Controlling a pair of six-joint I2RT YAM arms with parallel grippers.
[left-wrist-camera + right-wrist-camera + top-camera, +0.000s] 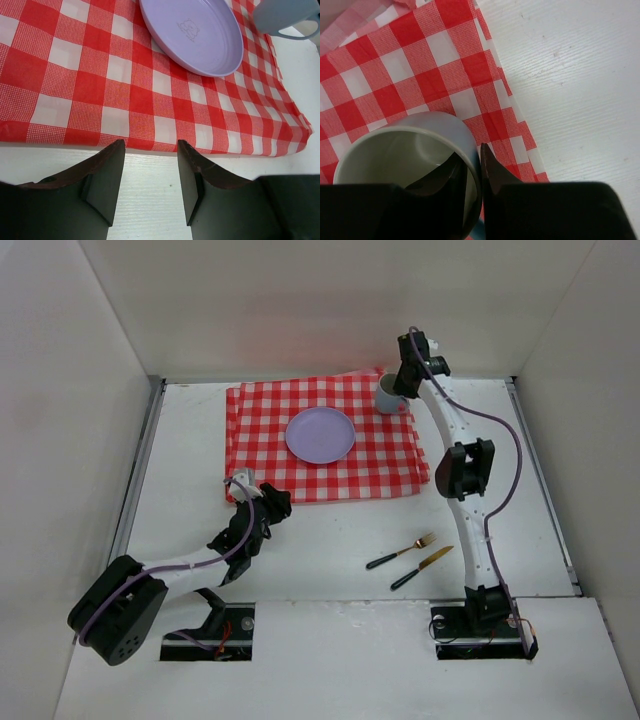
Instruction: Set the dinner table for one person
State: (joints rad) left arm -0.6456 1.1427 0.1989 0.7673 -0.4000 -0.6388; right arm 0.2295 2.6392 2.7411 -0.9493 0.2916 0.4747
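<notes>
A lilac plate (320, 434) lies on a red-and-white checked cloth (260, 425) on the white dinner table (330, 540). My right gripper (398, 388) is shut on the rim of a pale blue mug (388, 396) at the cloth's far right corner; in the right wrist view one finger is inside the mug (400, 150) and one outside. My left gripper (250, 488) is open and empty just before the cloth's near edge (150, 145). The plate (195, 35) and mug (285, 17) also show in the left wrist view. A fork (401, 551) and knife (420, 567) lie near the right arm.
White walls enclose the table on three sides. Metal rails (138, 470) run along its left and right edges. The right arm (465, 480) stretches over the table's right part beside the cloth.
</notes>
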